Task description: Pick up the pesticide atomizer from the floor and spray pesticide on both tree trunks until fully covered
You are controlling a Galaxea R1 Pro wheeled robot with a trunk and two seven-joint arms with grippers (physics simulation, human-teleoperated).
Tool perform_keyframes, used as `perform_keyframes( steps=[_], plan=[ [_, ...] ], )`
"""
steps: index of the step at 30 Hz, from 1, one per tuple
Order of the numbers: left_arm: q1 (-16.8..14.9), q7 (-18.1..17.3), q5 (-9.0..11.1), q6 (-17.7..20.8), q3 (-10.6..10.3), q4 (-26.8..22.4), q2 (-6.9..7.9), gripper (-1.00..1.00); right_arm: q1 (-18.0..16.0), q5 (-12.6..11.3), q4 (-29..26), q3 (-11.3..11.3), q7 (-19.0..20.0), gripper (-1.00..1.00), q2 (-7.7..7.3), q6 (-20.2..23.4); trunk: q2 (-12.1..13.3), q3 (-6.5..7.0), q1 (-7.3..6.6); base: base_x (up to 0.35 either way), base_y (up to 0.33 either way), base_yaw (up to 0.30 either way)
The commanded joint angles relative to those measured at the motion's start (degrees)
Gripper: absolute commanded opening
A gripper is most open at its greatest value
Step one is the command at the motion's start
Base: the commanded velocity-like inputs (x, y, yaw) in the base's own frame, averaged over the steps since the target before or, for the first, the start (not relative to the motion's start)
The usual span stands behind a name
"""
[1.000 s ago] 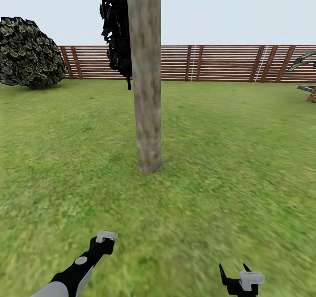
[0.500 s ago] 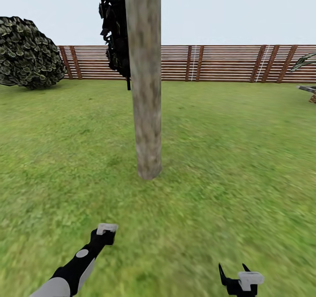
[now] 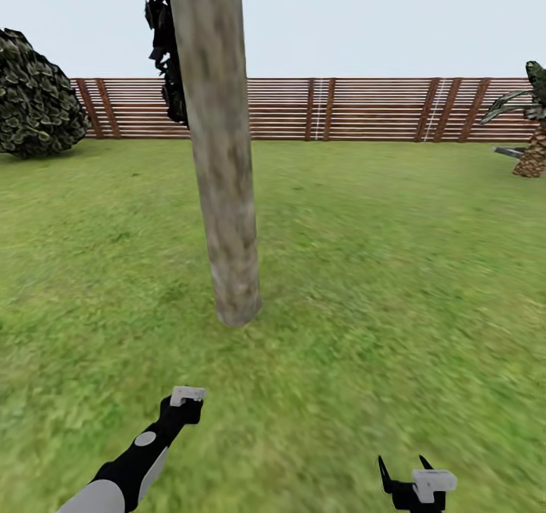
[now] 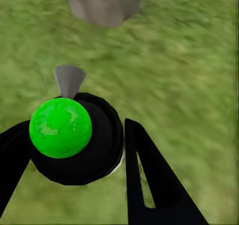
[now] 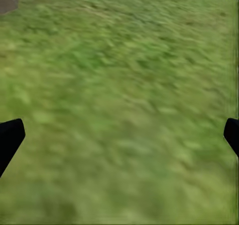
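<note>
— What had just changed in front of you?

— Your head view had swung right. The tree trunk [image 3: 224,195] slid left in the picture and looked more slanted, and a palm [image 3: 533,149] came into sight at the far right by the fence [image 3: 364,107]. The camera moved; the tree did not.

— Where was the atomizer?

— Your left gripper [image 3: 184,405] was clamped around the atomizer [image 4: 99,150], a round dark body with a glossy green ball [image 4: 60,127] and a grey cone nozzle [image 4: 68,80] aimed at the trunk's foot. The right gripper [image 3: 403,469] hung spread wide, holding nothing.

— And for the task?

— I'd judge you were lining up to spray. The bark was mottled grey-beige, a thick straight column in rough grass [image 3: 394,270].
</note>
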Motion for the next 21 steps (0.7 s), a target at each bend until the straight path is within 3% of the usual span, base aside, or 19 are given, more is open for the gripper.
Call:
perform_keyframes(
  steps=[1, 9, 14, 21],
  plan=[
    [0.0, 0.0, 0.0, 0.0, 0.0, 0.0, -0.01, -1.0, 0.0, 0.0, 0.0, 0.0, 0.0, 1.0, 0.0, 0.0, 0.0, 0.0, 0.0, 0.321, -0.043, -0.285],
    [0.0, 0.0, 0.0, 0.1, 0.0, 0.0, -0.03, -1.0, 0.0, 0.0, 0.1, 0.0, 0.0, 1.0, 0.0, 0.0, 0.0, 0.0, 0.0, 0.314, -0.006, -0.293],
    [0.0, 0.0, 0.0, 0.1, 0.0, 0.0, -0.03, -1.0, 0.0, 0.0, 0.1, 0.0, 0.0, 1.0, 0.0, 0.0, 0.0, 0.0, 0.0, 0.067, 0.0, -0.201],
    [0.0, -0.1, 0.0, 0.1, 0.0, -0.1, 0.05, -1.0, 0.1, 0.0, 0.1, 0.0, 0.0, 1.0, 0.0, 0.0, 0.0, 0.0, 0.0, 0.006, 0.0, -0.021]
  ],
)
